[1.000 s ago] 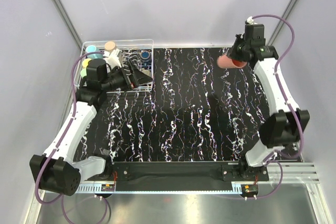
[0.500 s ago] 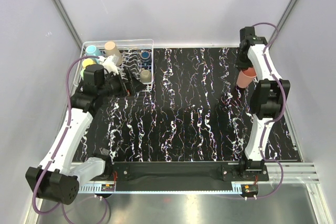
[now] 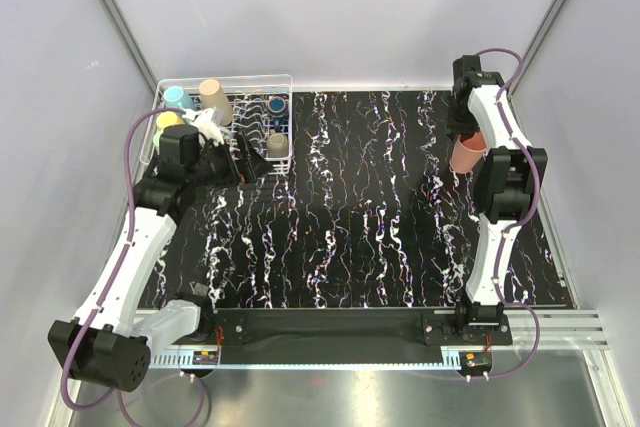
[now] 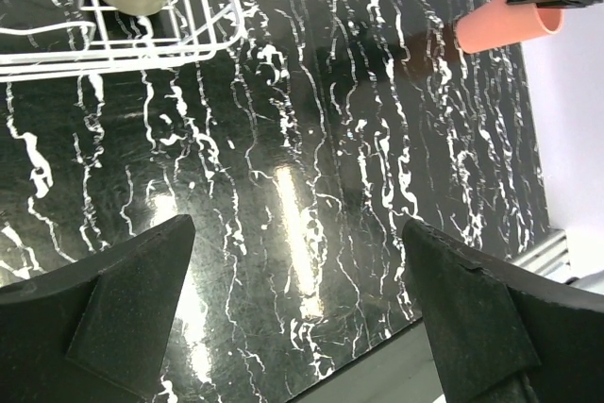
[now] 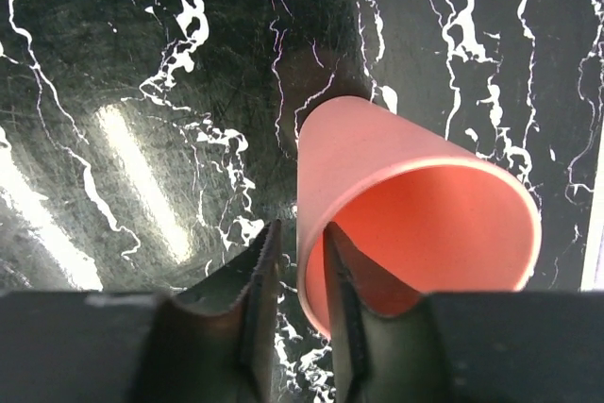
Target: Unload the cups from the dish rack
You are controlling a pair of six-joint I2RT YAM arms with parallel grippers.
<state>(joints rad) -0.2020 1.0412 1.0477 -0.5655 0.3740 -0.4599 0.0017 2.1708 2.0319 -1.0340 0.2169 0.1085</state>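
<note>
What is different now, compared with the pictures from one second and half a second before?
The right hand turned the pink cup from sideways in the air to upright and lowered it to the right, onto the table. Its fingers now seem to loosen around the cup's wall. The left hand shifted only slightly and is open as before. The dish rack and the other cups stayed put.

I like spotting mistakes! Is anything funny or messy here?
Nothing spilled or broken. Only the pink cup sits apart at the far right of the table, away from the dish rack, with the right pincer straddling its wall.
</note>
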